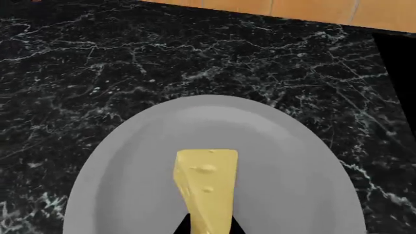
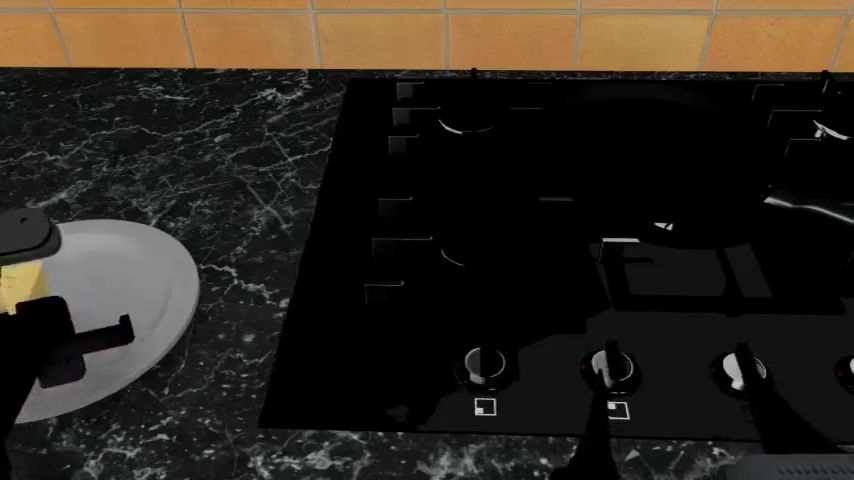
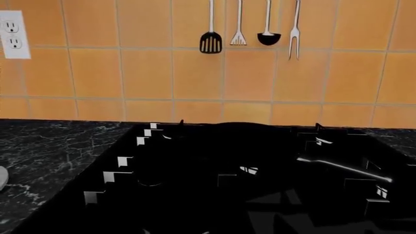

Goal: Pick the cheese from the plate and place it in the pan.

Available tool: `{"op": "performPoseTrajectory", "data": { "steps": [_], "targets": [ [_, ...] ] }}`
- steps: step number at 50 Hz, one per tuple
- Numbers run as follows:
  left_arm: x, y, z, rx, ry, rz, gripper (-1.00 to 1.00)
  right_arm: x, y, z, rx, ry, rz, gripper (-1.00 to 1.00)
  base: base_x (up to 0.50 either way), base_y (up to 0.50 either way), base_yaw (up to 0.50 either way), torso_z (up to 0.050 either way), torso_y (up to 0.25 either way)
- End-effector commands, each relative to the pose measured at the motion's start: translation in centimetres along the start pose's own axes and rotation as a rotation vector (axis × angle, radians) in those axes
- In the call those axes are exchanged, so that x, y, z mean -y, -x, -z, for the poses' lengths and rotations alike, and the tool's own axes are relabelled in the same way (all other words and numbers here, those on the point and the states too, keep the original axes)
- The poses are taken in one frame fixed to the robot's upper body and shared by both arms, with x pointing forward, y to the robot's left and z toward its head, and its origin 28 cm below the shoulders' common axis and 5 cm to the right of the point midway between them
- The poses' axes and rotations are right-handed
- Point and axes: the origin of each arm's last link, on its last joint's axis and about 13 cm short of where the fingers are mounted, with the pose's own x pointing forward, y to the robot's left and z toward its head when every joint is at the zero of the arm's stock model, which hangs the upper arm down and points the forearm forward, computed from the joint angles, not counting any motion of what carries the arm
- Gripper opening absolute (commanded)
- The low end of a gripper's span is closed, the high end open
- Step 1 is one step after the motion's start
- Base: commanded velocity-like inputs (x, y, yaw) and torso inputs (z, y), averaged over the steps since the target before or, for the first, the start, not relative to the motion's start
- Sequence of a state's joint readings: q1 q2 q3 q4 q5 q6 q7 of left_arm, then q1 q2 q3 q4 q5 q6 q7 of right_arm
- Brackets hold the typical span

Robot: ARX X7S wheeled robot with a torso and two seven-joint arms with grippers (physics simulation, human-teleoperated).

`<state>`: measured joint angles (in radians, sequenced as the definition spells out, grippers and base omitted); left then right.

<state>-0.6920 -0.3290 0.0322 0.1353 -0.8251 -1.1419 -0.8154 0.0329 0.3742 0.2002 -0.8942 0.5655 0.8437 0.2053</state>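
Observation:
The pale-yellow cheese (image 1: 206,185) lies over the middle of the round light-grey plate (image 1: 130,161). My left gripper (image 1: 206,229) has a black fingertip pressed against each side of the wedge's near end, shut on it. In the head view the cheese (image 2: 19,285) shows as a yellow sliver under my left arm, over the plate (image 2: 127,290) at the left edge. The black pan (image 2: 667,150) sits on the stove's centre burner, its glossy handle (image 2: 807,205) pointing right. It also shows in the right wrist view (image 3: 260,141). My right gripper (image 2: 687,440) hangs open and empty over the stove knobs.
The black stove (image 2: 441,300) with its grates fills the centre and right. Control knobs (image 2: 483,365) line its front. Black marble counter (image 2: 200,150) surrounds the plate. An orange tiled wall (image 3: 149,73) with hanging utensils (image 3: 210,43) and a socket (image 3: 13,34) stands behind.

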Motion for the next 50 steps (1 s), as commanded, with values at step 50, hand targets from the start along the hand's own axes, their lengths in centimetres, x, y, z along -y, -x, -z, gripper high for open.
{"op": "performPoseTrajectory", "data": {
  "steps": [50],
  "targets": [
    [-1.6, 7.6, -5.6, 0.267, -0.033, 0.168, -1.0, -1.0, -1.8, -0.6, 0.046, -0.068, -0.023, 1.0, 0.0, -0.34, 0.0, 0.0, 0.0]
  ]
}}
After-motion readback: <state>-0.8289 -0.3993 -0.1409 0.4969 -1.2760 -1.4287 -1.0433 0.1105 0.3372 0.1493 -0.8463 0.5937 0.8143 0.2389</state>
